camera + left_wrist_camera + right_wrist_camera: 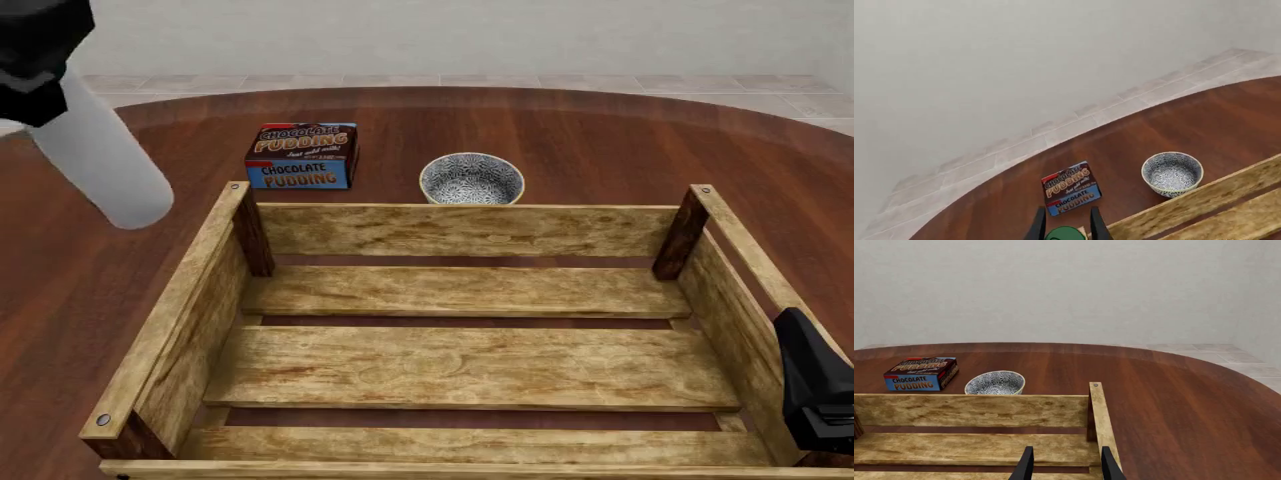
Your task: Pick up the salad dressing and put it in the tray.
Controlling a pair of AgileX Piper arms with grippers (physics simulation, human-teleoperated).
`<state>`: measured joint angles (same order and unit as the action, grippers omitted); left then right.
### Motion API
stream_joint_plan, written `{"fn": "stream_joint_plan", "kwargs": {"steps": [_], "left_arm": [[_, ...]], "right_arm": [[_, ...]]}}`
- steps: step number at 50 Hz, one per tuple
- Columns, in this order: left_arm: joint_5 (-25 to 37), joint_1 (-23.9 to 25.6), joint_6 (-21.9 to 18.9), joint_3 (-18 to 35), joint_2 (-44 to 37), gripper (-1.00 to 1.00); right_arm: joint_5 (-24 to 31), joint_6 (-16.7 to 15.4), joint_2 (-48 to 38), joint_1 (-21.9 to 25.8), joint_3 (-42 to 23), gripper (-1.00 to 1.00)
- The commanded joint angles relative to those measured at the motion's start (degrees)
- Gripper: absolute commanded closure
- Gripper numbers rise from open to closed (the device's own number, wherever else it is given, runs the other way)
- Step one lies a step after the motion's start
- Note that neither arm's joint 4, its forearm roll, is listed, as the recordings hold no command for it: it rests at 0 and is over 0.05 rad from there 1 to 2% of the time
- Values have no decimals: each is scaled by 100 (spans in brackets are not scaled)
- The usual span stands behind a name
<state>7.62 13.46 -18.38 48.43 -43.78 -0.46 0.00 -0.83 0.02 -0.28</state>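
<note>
The salad dressing (104, 158) hangs high over the table's left side, beyond the tray's left wall, its pale body slanting down from my left gripper (34, 55). In the left wrist view its dark green cap (1065, 234) sits between the two fingers of my left gripper (1066, 220), which is shut on it. The tray (467, 228) is a large light wooden crate filling the near middle of the table, with nothing in it. My right gripper (1067, 462) stands open with nothing between its fingers, over the tray's (974, 410) right wall (1102, 420); it shows as a black shape (814, 390) at the lower right.
A blue-and-red chocolate pudding box (303, 155) lies behind the tray's far left corner. A small speckled bowl (471, 179) stands just behind the far wall. Both also show in the wrist views, the box (1069, 188) and the bowl (1172, 172).
</note>
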Motion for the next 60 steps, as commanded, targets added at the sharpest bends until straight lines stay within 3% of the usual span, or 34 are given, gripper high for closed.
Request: {"fn": "stream_joint_plan", "kwargs": {"steps": [1,24,60], "left_arm": [[-198,624,-109,245,-400,100],[-831,1731,-78,319,-1275,100],[-2265,3012,129,-410,-2728,100]], "right_arm": [[-1,0,-2,0,0,-100],[-1,-1,-2,1,0,-100],[0,-2,0,1,0,-100]]}}
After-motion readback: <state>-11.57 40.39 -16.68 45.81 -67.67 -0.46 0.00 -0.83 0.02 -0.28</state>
